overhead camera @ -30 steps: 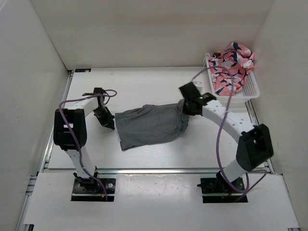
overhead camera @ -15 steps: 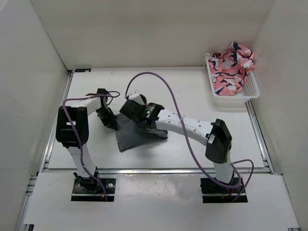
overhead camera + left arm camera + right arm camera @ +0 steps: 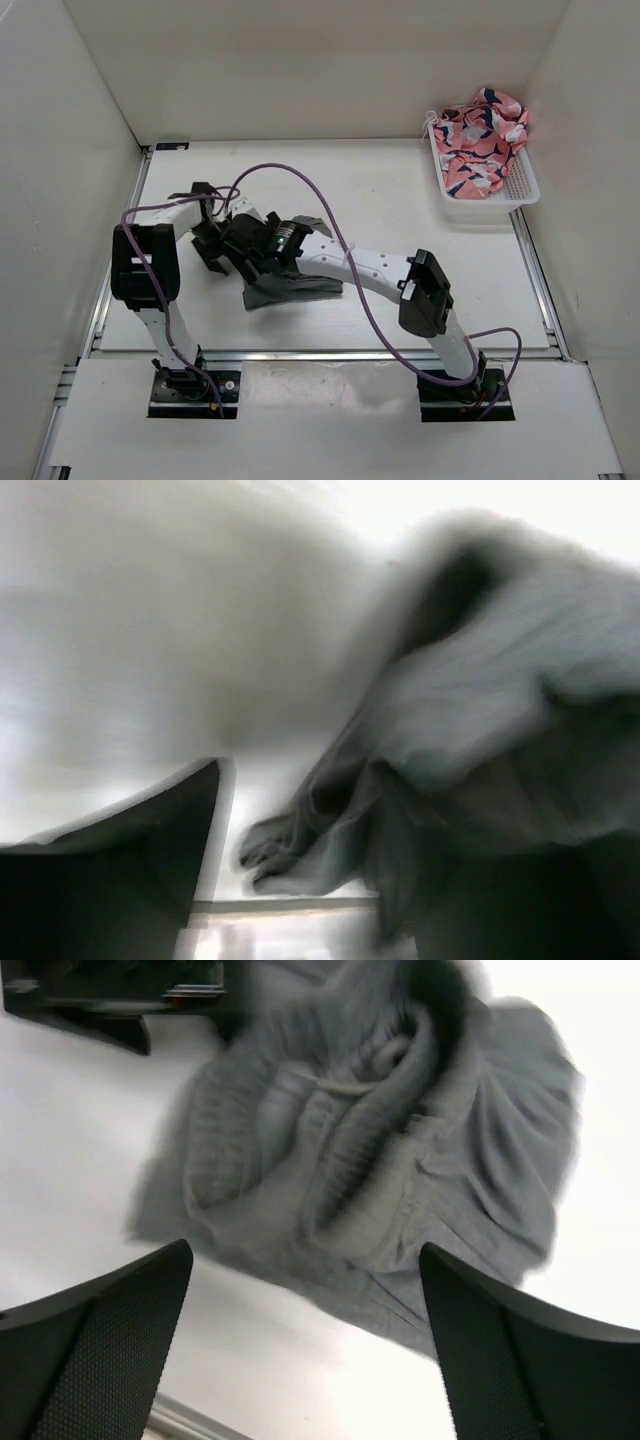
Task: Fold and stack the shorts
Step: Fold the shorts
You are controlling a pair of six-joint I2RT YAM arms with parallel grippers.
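Grey shorts (image 3: 300,285) lie bunched on the counter (image 3: 400,200), well apart from the basket (image 3: 525,190), off toward the left arm's side of it and nearer the arm bases. Their cloth is doubled over, one layer on another, with a ribbed band curled up in the middle of the heap as the right wrist view shows it. I judge this to be a fold laid across, not yet smoothed flat.

The right gripper (image 3: 238,242) reaches far across from the basket's side and hangs over the end of the grey shorts farthest from the basket. Its jaws stand wide apart and grasp nothing, and the cloth lies below them. That fits a carried edge being let go on top of the lower layer.

The left gripper (image 3: 214,246) sits at that same far end, just beside the right one, its jaws opening, having let go of the edge. Its wrist view is blurred. One dark finger (image 3: 150,850) shows with cloth close by, but the jaws are no longer clenched on it.

Pink shorts (image 3: 480,135) wait heaped in the basket.
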